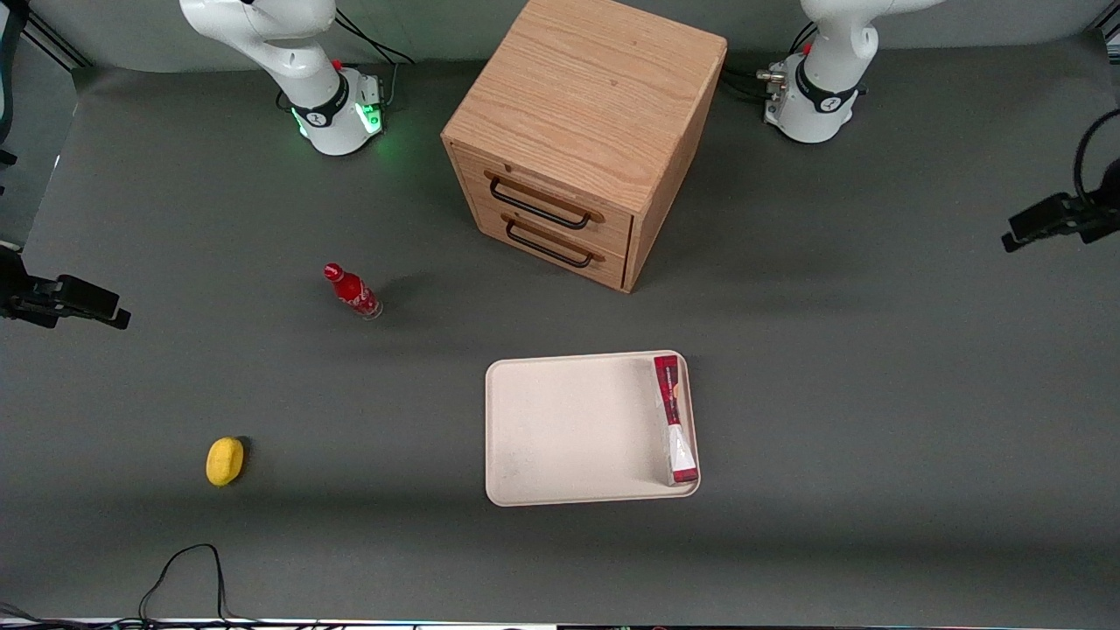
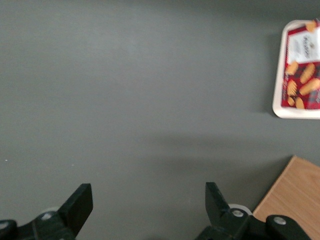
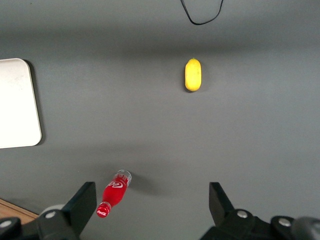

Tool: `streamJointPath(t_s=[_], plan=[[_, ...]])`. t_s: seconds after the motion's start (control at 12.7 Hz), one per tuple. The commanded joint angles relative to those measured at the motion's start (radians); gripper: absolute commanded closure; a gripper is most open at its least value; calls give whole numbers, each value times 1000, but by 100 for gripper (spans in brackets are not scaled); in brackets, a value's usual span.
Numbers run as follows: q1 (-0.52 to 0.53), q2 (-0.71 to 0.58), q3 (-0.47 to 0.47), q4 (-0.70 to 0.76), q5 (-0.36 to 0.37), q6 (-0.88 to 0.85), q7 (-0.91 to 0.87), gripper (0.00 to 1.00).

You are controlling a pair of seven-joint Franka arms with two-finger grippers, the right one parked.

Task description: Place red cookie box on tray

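**Cookie box rests on the tray, tool well clear**

The red cookie box [image 1: 675, 420] stands on one long edge inside the tray [image 1: 569, 429], leaning against the rim at the working arm's end. It looks light and stiff, a thin carton easily dented; pinching across its narrow thickness mid-length would suit it best. The tool [image 2: 149, 205] hangs open and empty above bare desk [image 1: 875, 394], well apart from the box and the wooden drawer cabinet [image 1: 582, 131].
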Motion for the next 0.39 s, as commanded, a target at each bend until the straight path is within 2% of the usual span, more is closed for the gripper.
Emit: streamJointPath(t_s=[0.0,0.31], plan=[[12,-51,-85,-35,17,-10,11,0],[23,-66,-88,-32,17,-19,17,0]])
